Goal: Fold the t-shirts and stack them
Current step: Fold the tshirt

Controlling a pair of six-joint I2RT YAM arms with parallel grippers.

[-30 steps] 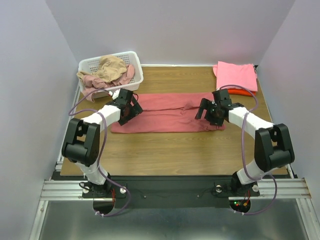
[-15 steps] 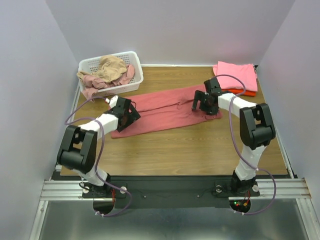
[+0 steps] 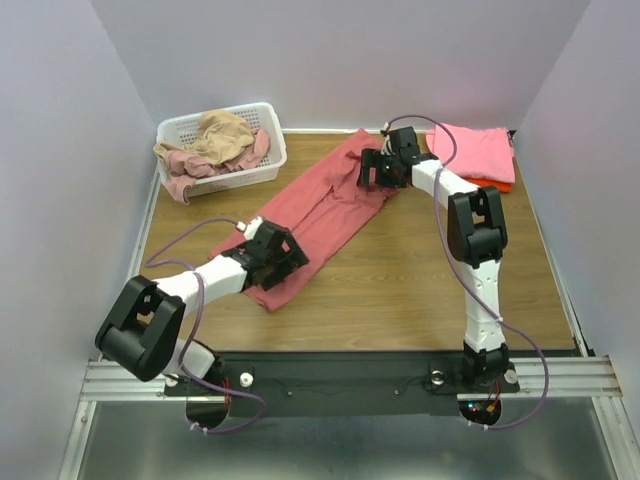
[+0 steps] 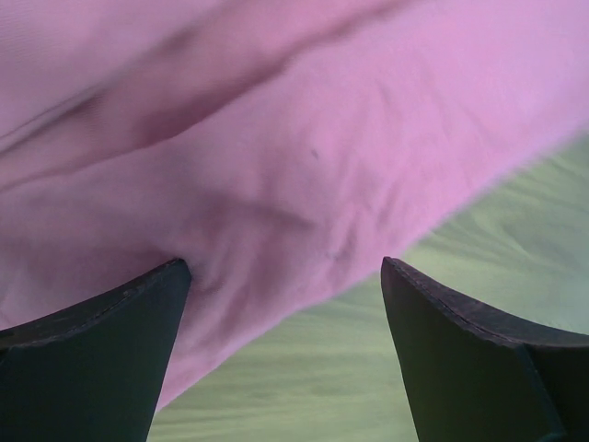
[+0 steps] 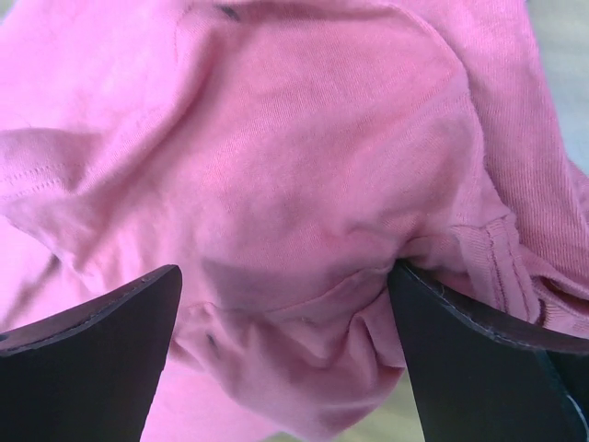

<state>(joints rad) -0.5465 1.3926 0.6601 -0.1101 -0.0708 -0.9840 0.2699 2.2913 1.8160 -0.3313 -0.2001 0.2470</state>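
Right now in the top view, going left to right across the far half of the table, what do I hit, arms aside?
White basket → dusty red t-shirt → bright pink t-shirt, folded, lying on an orange-red one.

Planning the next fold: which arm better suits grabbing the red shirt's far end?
Right. The right tool rests open on the red shirt there, near the pink stack; the left tool is at the near end.

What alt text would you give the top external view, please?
A dusty red t-shirt lies diagonally across the table, the open left gripper at its near end and the open right gripper at its far end. A white basket of crumpled shirts sits far left; a folded pink shirt far right.
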